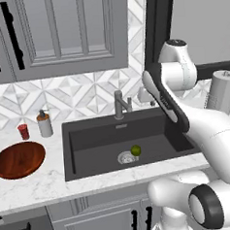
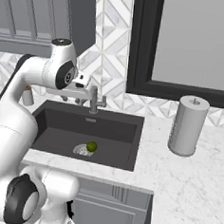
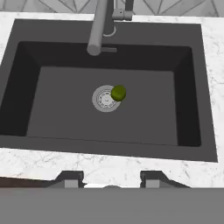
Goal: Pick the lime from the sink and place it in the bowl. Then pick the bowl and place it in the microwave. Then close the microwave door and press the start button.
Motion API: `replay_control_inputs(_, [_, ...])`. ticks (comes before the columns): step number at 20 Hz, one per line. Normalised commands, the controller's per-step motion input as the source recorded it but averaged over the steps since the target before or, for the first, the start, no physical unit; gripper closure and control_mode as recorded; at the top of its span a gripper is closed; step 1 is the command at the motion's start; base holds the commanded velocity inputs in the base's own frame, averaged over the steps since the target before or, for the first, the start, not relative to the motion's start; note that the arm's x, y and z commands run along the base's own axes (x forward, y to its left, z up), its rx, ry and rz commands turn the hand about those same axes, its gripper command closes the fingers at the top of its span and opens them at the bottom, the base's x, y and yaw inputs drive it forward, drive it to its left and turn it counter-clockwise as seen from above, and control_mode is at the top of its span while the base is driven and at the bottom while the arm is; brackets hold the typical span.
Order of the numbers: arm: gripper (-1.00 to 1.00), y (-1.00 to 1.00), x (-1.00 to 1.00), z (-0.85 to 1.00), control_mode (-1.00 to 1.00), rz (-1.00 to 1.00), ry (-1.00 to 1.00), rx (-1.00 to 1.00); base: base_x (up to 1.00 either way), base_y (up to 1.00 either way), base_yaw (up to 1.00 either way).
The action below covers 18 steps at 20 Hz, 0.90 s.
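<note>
While above sink (image 3: 26, 87), tool (image 3: 111, 178) parted, holds nothing.

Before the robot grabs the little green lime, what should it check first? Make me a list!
1. Lime in the sink, easy to see: ok. It sits at the edge of the drain.
2. Nothing on top of the lime: ok. The faucet spout ends behind it, not over it.
3. Gripper empty, with a gap between its fingertips: ok.
4. Gripper lined up over the lime: about ok. In the hand view the lime is close to the middle.
5. Gripper low enough to grab: not ok. It is high above the sink.
6. Bowl ready and empty on the counter left of the sink: ok.
</note>
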Motion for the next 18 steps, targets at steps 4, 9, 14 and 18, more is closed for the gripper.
replay_control_inputs(4, [-1.00, 0.00, -0.57, 0.00, -1.00, 0.00, -0.03, 0.00, 0.00, 0.00, 0.00])
replay_control_inputs(9, [-1.00, -0.11, -0.93, -0.19, -1.00, 0.00, -0.03, 0.00, 0.00, 0.00, 0.00])
replay_control_inputs(14, [-1.00, -0.40, -0.18, -0.58, -1.00, 0.04, -0.05, 0.01, 0.00, 0.00, 0.00])
replay_control_inputs(18, [-1.00, -0.33, 0.24, -0.61, -1.00, 0.10, -0.01, 0.08, 0.00, 0.00, 0.00])
